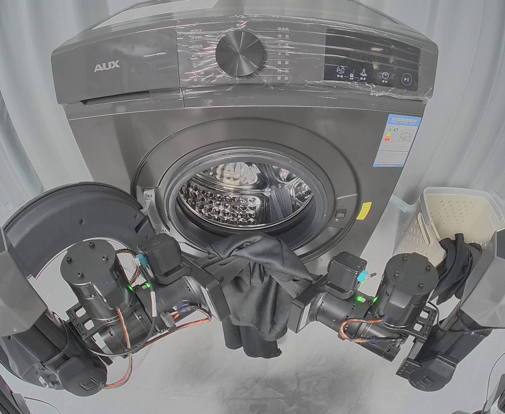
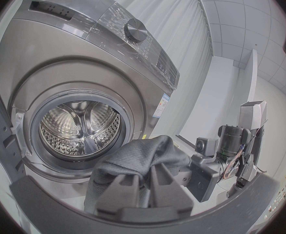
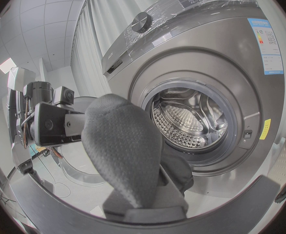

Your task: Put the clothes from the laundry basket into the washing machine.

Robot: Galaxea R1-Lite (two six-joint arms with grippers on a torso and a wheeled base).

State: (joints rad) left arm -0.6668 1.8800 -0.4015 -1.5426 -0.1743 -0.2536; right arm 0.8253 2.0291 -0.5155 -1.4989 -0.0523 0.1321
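A black garment hangs in front of the washing machine's open drum, just below its rim. My left gripper is shut on the cloth's upper left part. My right gripper holds it from the right side. In the left wrist view the garment bunches over my left gripper, pinched between the fingers. In the right wrist view the cloth drapes over my right gripper, hiding one finger. The white laundry basket stands at the right with dark clothes hanging over its edge.
The round washer door is swung wide open to the left, close behind my left arm. The drum shows bare metal inside. Grey floor lies under the hanging garment. White curtains stand behind the machine.
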